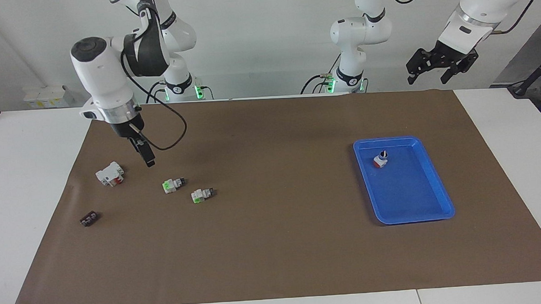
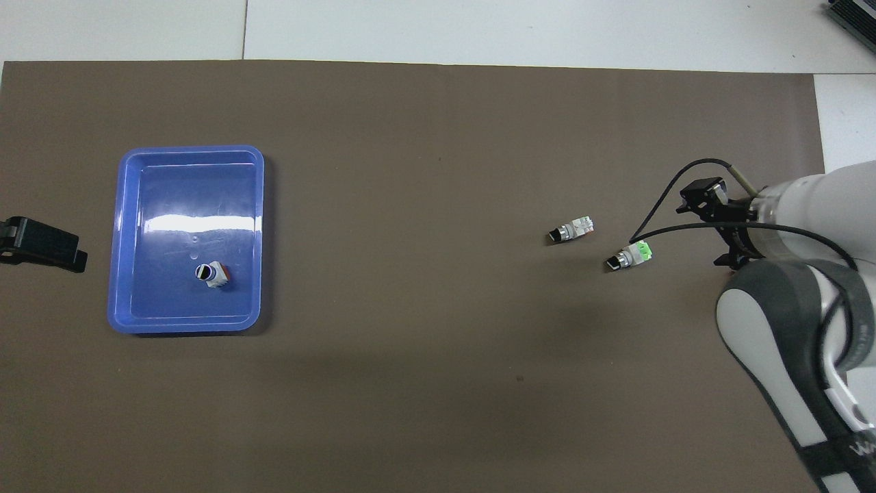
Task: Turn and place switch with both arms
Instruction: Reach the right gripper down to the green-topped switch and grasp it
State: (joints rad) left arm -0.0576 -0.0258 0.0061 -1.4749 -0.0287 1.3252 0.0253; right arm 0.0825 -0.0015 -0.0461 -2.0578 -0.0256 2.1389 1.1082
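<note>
Two small white switches with green ends and black knobs lie on the brown mat: one switch [image 1: 173, 184] [image 2: 628, 255] toward the right arm's end, and a second switch [image 1: 202, 194] [image 2: 571, 231] beside it, slightly farther from the robots. My right gripper [image 1: 147, 158] [image 2: 712, 224] hangs well above the mat between the white block and the first switch, open and holding nothing. My left gripper [image 1: 436, 69] [image 2: 48, 243] waits high over the left arm's end of the table, open and empty.
A white block with a red part [image 1: 110, 173] and a small dark piece [image 1: 89, 219] lie toward the right arm's end; the right arm hides both in the overhead view. A blue tray [image 1: 436, 195] [image 2: 123, 239] holds a red-based knob switch [image 1: 380, 159] [image 2: 213, 273].
</note>
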